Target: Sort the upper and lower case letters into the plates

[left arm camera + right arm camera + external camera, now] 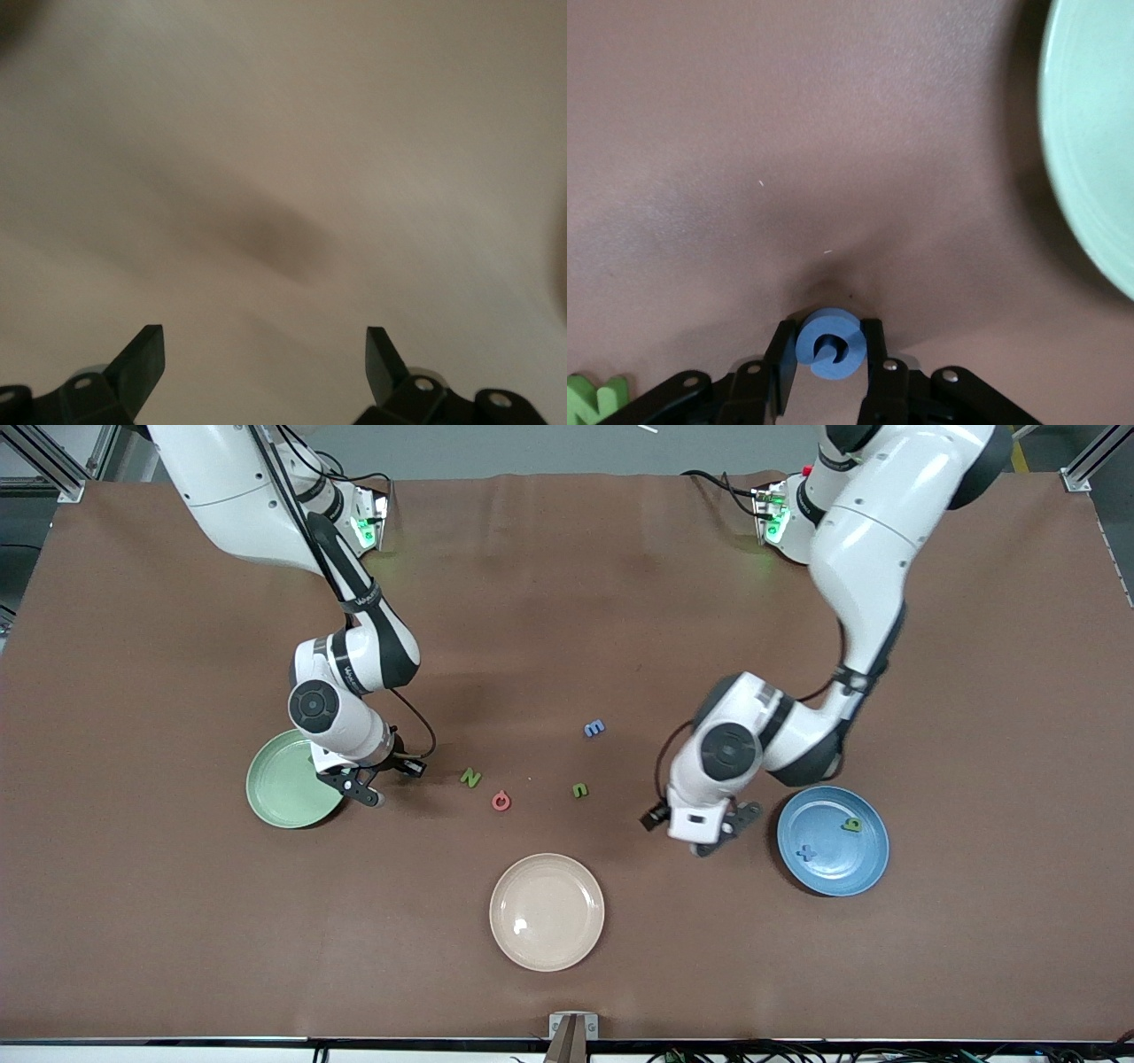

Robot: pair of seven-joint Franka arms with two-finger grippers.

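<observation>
Cream plate (547, 911): bare
Right gripper (827, 361): pinching blue letter (829, 343) (light, stiff; flat sides)
Left gripper (266, 363): spread, beside blue plate (833, 841)

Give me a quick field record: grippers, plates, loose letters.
left gripper: open, empty, beside the blue plate
right gripper: shut on blue round letter, at table level beside the mint green plate
blue plate contents: blue letter, green letter
mint green plate contents: none visible
cream plate: no letters
loose on table: green N, red letter, small green letter, blue letter m
</observation>
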